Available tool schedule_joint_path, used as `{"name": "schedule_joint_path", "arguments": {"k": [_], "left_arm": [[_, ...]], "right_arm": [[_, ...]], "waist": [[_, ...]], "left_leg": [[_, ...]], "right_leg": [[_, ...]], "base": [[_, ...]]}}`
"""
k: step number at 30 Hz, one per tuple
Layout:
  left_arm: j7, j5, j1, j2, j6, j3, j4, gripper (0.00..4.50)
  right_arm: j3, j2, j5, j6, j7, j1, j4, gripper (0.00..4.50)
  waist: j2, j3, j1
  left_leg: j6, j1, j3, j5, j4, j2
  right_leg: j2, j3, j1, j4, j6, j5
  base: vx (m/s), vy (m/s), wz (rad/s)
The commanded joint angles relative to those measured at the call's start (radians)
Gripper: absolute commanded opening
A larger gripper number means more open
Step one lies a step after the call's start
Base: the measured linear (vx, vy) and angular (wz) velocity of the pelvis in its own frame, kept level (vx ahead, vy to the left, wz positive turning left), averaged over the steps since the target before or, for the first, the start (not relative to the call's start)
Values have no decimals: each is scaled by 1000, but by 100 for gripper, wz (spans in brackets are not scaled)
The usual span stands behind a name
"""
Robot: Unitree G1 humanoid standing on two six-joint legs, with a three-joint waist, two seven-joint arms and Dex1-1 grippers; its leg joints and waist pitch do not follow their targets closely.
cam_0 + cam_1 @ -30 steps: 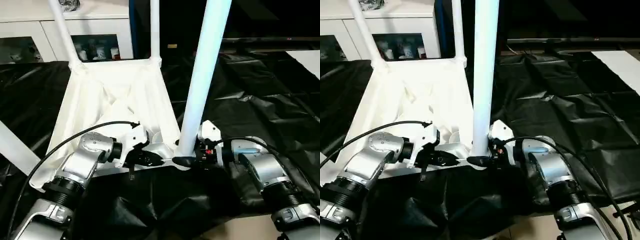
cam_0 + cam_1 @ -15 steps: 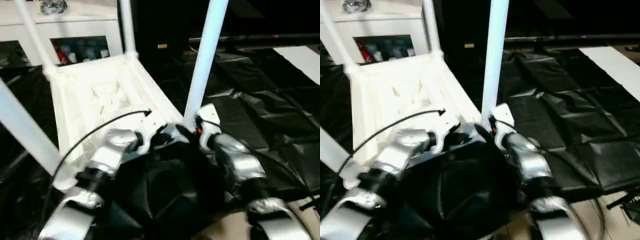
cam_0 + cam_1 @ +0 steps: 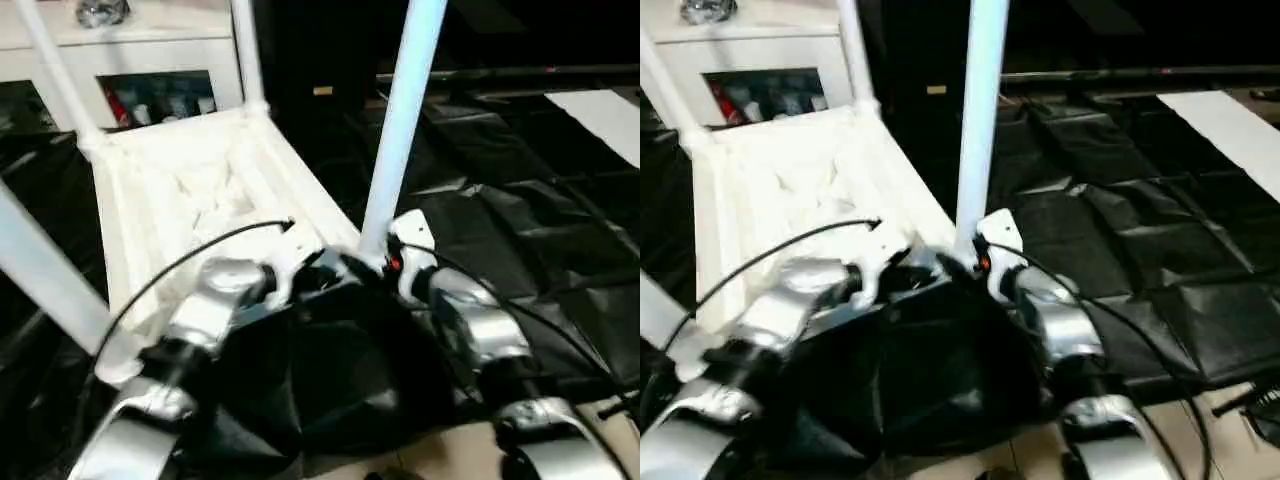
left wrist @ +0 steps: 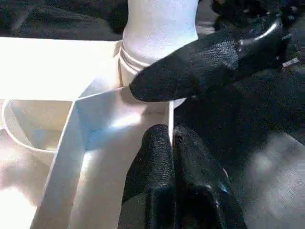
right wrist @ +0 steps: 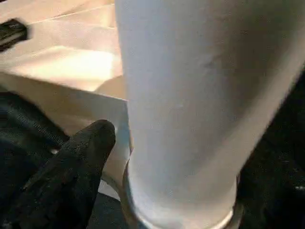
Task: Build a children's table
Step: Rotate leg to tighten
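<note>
Clearly the step in hand is seating the nearest leg (image 3: 400, 120) in its corner socket, and doing it well, I judge, means keeping the tabletop (image 3: 180, 190) from sliding while the leg is pushed straight down its own axis, not sideways. Starting at the left, the tabletop lies upside down on a crinkled black sheet (image 3: 520, 200), its ribbed underside facing up; it is white moulded plastic, hard and slightly glossy, with thin straight ribs and a rounded cup at each corner. Three other legs (image 3: 55, 70) already rise from its other corners. The left end effector (image 4: 170, 133) has its fingers pressed together on the thin near edge wall of the tabletop, just beside the socket, which suits bracing. Next comes the leg, a smooth, round, tapered white tube standing nearly upright, its foot inside the socket collar. The right end effector (image 3: 372, 262) sits at the leg's base with its fingers spread, one finger (image 5: 71, 167) just beside the tube; smooth plastic will slip, so a low, square grip seems wise.
</note>
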Motion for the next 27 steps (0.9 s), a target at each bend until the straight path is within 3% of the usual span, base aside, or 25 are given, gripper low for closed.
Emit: {"name": "schedule_joint_path", "arguments": {"k": [1,7,9,11,12,17,20,27], "left_arm": [[-105,-88,-15,-33,-70,-45,-85,0],[-248,-109,17,54,-62,-63,-145,0],[-290,-119,27,82,-55,-63,-162,0],[-299,-123,29,89,-52,-63,-167,0],[-312,-127,34,99,-51,-64,-174,0],[-346,-138,44,120,-45,-73,-194,0],[-366,-143,53,128,-37,-80,-209,0],[-358,-144,57,129,-35,-86,-213,0]], "right_arm": [[96,14,25,-29,140,-3,-57,389],[98,-93,36,-52,302,6,-85,389],[114,-129,44,-44,362,15,-105,389],[118,-136,46,-39,372,17,-112,389],[125,-146,50,-30,394,22,-121,389],[132,-158,55,-14,437,28,-128,389],[133,-158,71,-3,446,31,-135,355],[136,-155,87,23,466,43,-158,290]], "waist": [[-12,-68,6],[-10,-66,22],[-11,-69,25],[-10,-70,26],[-4,-71,28],[-4,-70,32],[-3,-69,39],[-7,-72,45]], "left_leg": [[65,11,-2,-222,-63,22],[50,16,-1,-245,-66,24],[55,12,-2,-218,-65,25],[60,12,-1,-209,-64,25],[58,12,-1,-209,-63,24],[59,13,0,-218,-63,25],[45,16,-1,-236,-65,25],[42,14,-1,-218,-64,25]], "right_leg": [[-58,41,51,-79,-217,-246],[-58,42,47,-80,-208,-284],[-57,42,51,-73,-211,-247],[-56,42,49,-71,-220,-222],[-55,40,51,-69,-230,-203],[-55,40,49,-70,-237,-204],[-57,41,48,-74,-227,-245],[-55,41,50,-69,-224,-214]], "base": [[0,0,0],[0,0,0],[0,0,0],[0,0,0],[0,0,0],[0,0,0],[0,0,0],[0,0,0]]}}
